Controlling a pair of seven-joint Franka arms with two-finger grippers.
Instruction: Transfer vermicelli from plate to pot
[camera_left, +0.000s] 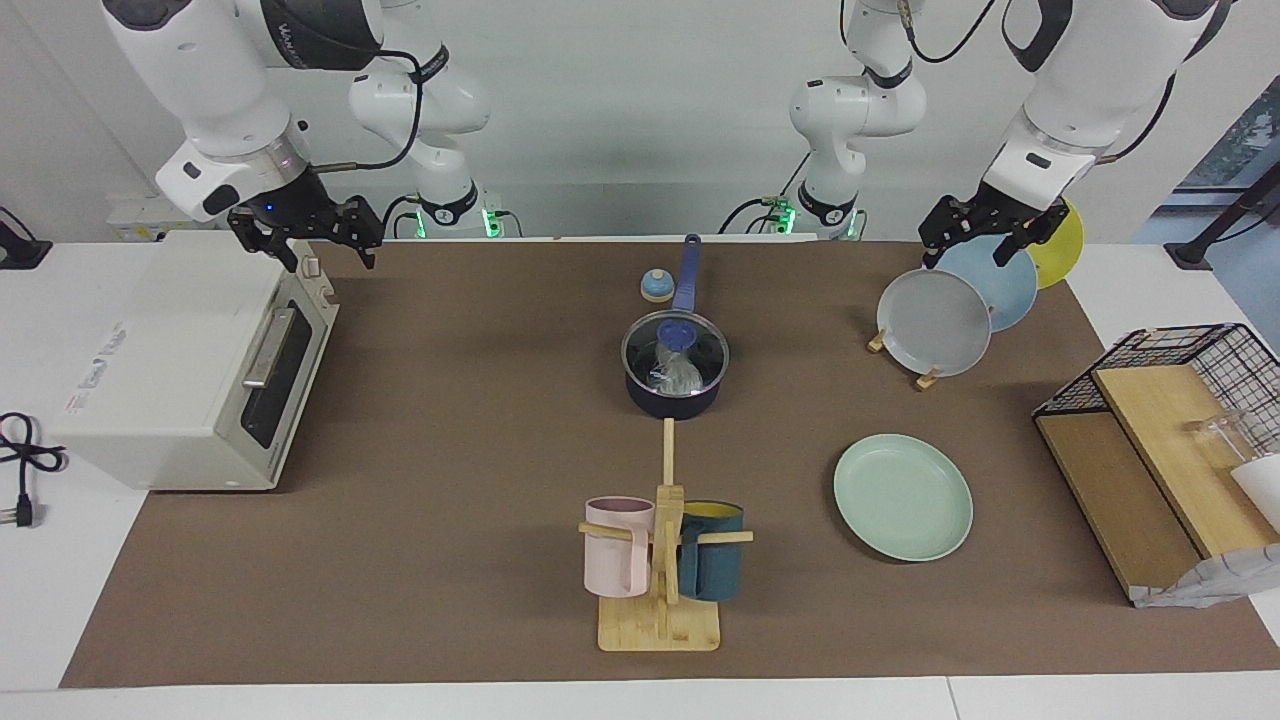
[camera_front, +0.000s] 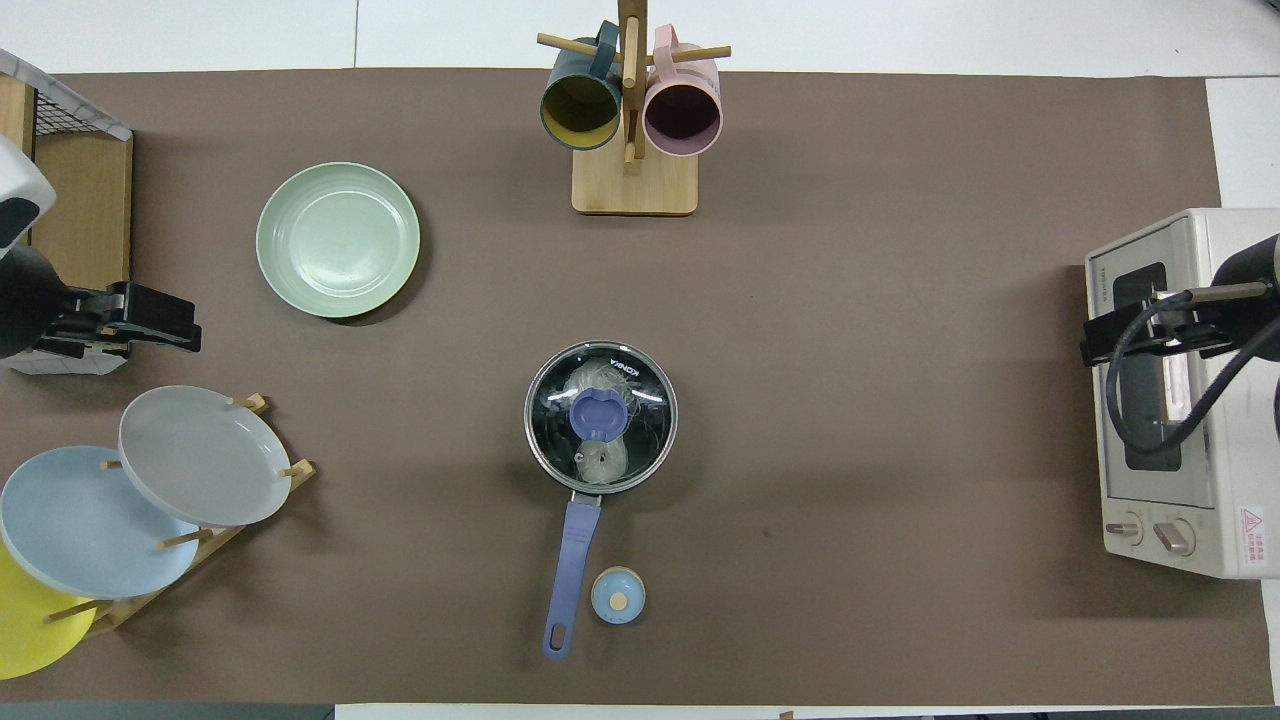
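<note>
Vermicelli (camera_left: 676, 372): whitish clump inside pot (camera_left: 672, 398), under glass lid (camera_front: 600, 417); plate (camera_left: 903, 497) bare. Likely light, springy, brittle; best pinched mid-clump. Left gripper (camera_left: 985, 232) over plate rack (camera_front: 215, 535), right gripper (camera_left: 305, 228) over toaster oven (camera_left: 190, 365); both fully open.

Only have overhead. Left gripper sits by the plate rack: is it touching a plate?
Observer: Doesn't look like it. In the facing view the left gripper hangs raised over the blue plate.
Operator: Right gripper resting on the oven?
Observer: No, the right gripper hangs just over the oven, at the top edge above its door, fingers open.
Operator: Basket's cut off for me. Anything in it?
Observer: A clear glass sits inside the basket, on a wooden board.
</note>
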